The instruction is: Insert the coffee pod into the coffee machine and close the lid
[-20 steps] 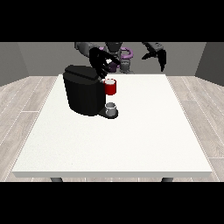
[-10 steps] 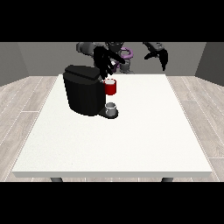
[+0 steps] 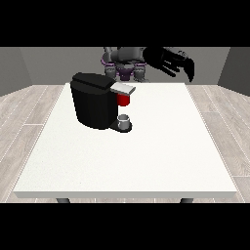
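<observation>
One hand (image 3: 172,61) showed at the view's right, raised above the table's (image 3: 146,156) far edge, fingers spread and holding nothing. The coffee machine (image 3: 95,100) stood well apart; no pod was discernible.

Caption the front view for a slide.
Black hand at the view's right raised above the white table; black coffee machine with grey cup.

Obstacle: coffee machine (image 3: 95,100), far left on the table (image 3: 161,161). Free passage: bare tabletop right of it and along the near side.
</observation>
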Controlling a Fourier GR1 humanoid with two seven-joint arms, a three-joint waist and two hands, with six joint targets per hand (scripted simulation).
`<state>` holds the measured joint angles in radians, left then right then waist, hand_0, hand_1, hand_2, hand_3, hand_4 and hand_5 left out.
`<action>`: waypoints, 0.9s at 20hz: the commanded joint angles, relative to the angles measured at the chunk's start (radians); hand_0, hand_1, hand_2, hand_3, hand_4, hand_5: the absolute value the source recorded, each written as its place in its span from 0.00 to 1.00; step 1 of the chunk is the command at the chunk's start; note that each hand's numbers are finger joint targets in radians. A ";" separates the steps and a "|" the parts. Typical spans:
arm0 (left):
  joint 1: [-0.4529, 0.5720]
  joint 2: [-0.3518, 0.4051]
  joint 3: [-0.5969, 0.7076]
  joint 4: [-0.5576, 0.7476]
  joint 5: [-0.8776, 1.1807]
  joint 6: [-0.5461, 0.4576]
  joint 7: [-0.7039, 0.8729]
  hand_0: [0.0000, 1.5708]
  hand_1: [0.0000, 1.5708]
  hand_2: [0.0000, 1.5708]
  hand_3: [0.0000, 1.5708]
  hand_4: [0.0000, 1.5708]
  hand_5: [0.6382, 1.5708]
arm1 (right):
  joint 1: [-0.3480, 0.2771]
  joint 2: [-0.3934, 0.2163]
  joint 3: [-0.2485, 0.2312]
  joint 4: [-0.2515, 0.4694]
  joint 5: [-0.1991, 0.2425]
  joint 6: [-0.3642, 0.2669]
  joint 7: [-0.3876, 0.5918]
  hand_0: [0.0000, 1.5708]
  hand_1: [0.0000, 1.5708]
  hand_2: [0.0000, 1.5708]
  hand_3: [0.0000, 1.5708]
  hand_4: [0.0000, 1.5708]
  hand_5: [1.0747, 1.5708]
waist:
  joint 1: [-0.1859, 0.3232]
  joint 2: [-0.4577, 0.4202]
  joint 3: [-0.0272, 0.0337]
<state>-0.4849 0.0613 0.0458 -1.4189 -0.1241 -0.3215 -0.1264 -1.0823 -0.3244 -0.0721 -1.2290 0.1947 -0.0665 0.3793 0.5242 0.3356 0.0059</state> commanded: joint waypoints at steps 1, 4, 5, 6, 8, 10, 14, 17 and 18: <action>-0.016 -0.014 -0.007 -0.007 -0.006 0.015 -0.024 0.00 0.00 0.00 0.00 0.22 1.00 | -0.097 0.014 -0.009 0.048 -0.006 -0.003 -0.083 0.00 0.00 0.00 0.00 0.00 1.00 | 0.016 0.054 -0.0064; -0.016 -0.007 -0.002 -0.038 0.018 -0.001 0.029 0.00 0.00 0.00 0.00 0.14 1.00 | -0.099 0.041 -0.020 0.125 -0.014 -0.013 -0.112 0.00 0.00 0.00 0.00 0.00 1.00 | 0.034 0.043 -0.0062; 0.022 -0.004 -0.002 -0.041 0.015 -0.002 0.002 0.00 0.00 0.00 0.00 0.13 1.00 | -0.071 0.060 -0.001 0.128 0.000 -0.019 -0.138 0.00 0.00 0.00 0.00 0.00 1.00 | 0.020 0.029 -0.0063; -0.058 0.016 0.022 -0.013 0.033 -0.015 0.032 0.00 0.00 0.00 0.00 0.18 1.00 | -0.148 0.056 -0.010 0.145 0.002 -0.026 -0.106 0.00 0.00 0.00 0.00 0.03 1.00 | 0.018 0.062 -0.0065; -0.034 0.026 0.042 -0.011 0.044 -0.013 0.042 0.00 0.00 0.00 0.00 0.21 1.00 | -0.128 0.070 -0.003 0.162 -0.015 0.006 -0.146 0.00 0.00 0.00 0.00 0.06 1.00 | -0.016 0.036 -0.0063; 0.015 0.036 0.036 -0.028 0.047 -0.032 -0.003 0.00 0.00 0.00 0.00 0.17 1.00 | -0.127 0.071 -0.019 0.182 -0.024 0.003 -0.187 0.00 0.00 0.00 0.00 0.00 1.00 | 0.000 0.041 -0.0064; 0.012 0.048 0.074 0.002 0.062 -0.018 -0.001 0.00 0.00 0.00 0.00 0.22 1.00 | -0.105 0.134 0.017 0.189 -0.030 0.019 -0.232 0.00 0.00 0.00 0.00 0.00 1.00 | -0.075 0.008 -0.0063; 0.078 0.037 0.054 -0.016 0.056 -0.024 -0.005 0.00 0.00 0.00 0.00 0.21 1.00 | -0.056 0.181 0.027 0.185 -0.044 0.018 -0.320 0.00 0.00 0.00 0.00 0.00 1.00 | -0.093 -0.033 -0.0060; 0.108 0.016 0.033 -0.015 0.035 -0.006 -0.012 0.00 0.00 0.00 0.00 0.16 1.00 | -0.037 0.201 0.047 0.174 -0.035 0.015 -0.343 0.00 0.00 0.00 0.00 0.11 1.00 | -0.112 -0.055 -0.0060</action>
<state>-0.4446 0.0929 0.0943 -1.4322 -0.0690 -0.3432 -0.1132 -1.1690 -0.1725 -0.0510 -1.0479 0.1657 -0.0603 0.1194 0.4585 0.3197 -0.0002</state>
